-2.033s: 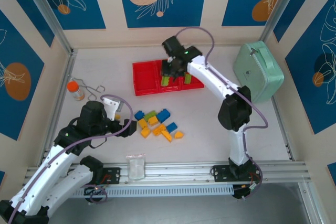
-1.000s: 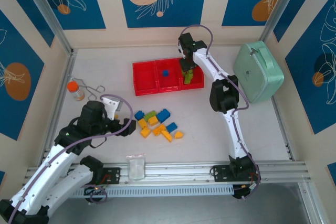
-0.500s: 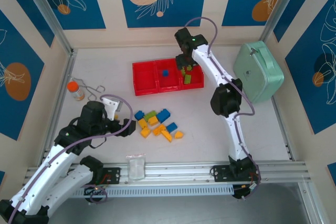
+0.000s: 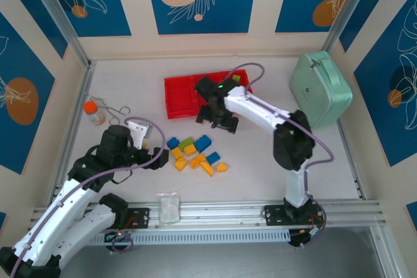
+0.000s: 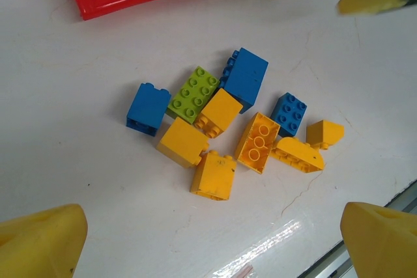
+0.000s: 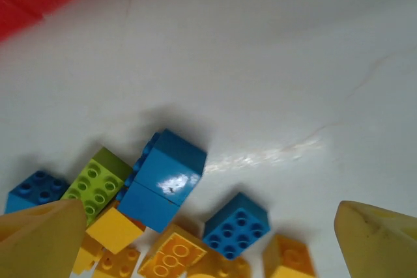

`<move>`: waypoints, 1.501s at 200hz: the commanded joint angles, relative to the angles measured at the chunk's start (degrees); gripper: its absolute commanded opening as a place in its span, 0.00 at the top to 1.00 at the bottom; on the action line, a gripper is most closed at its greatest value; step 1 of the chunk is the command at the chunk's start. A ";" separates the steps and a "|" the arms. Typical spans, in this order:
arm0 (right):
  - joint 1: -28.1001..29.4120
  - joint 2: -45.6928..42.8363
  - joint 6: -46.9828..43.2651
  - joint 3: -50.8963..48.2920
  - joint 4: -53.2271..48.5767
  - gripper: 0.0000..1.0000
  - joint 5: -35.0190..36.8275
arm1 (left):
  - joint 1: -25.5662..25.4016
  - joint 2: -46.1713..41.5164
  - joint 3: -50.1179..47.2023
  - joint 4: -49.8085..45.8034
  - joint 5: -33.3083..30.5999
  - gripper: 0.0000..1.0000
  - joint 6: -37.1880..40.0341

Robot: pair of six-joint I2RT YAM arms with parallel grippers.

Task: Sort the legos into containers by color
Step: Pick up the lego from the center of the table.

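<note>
Right gripper [image 4: 217, 122] hangs with its jaws spread wide and nothing between them, low over the table between the containers [image 4: 179, 99] and the loose legos [image 4: 195, 154]. From above it sits at about 1 o'clock of the pile, and its dark head hides part of the tray's middle bin. In its own wrist view the yellow fingertips [image 6: 39, 239] stand in the two lower corners, well apart, with the pile between them. A large blue brick [image 6: 163, 177] lies in the middle, a lime green brick [image 6: 98, 183] touches it at 9 o'clock, a small blue brick [image 6: 238, 226] lies just beside it at 4 o'clock, and orange-yellow bricks [image 6: 169, 258] run along the bottom edge.

The left gripper [image 4: 143, 135] rests at 9 o'clock of the pile, its jaws likewise gaping and holding nothing. Its yellow pads [image 5: 45, 239] sit in the lower corners of the left wrist view. There the legos lie in one tight cluster on the white table [image 5: 85, 180], blue, orange-yellow and one lime green, most touching a neighbour. The red tray stands at 12 o'clock of the cluster, apart from it. In its 3 o'clock bin a bit of lime green [image 4: 236, 79] shows past the arm. A mint-green case [image 4: 319, 89] stands at 3 o'clock of the tray and an orange-capped bottle [image 4: 94, 112] at 9 o'clock, both well apart from the bricks.
</note>
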 commanded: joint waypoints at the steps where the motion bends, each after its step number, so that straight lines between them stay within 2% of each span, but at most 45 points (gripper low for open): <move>1: 2.00 4.02 8.01 4.25 -1.88 0.02 -1.03 | -0.40 -0.51 -0.23 -0.05 1.23 0.01 0.70; 37: 2.83 7.47 15.56 7.07 -5.33 0.00 1.84 | -0.40 -1.34 -0.27 0.11 1.03 0.01 0.68; 123: 4.07 5.51 32.91 -4.45 5.20 0.12 0.75 | -0.38 -2.23 -0.39 0.24 1.30 0.01 0.74; 261: 4.36 10.11 37.41 -6.91 10.92 0.24 1.58 | -0.40 -2.80 -0.49 0.39 1.38 0.01 0.79; 300: 3.97 9.27 37.65 -10.52 14.50 0.36 3.30 | -0.40 -2.62 -0.49 0.37 1.40 0.01 0.78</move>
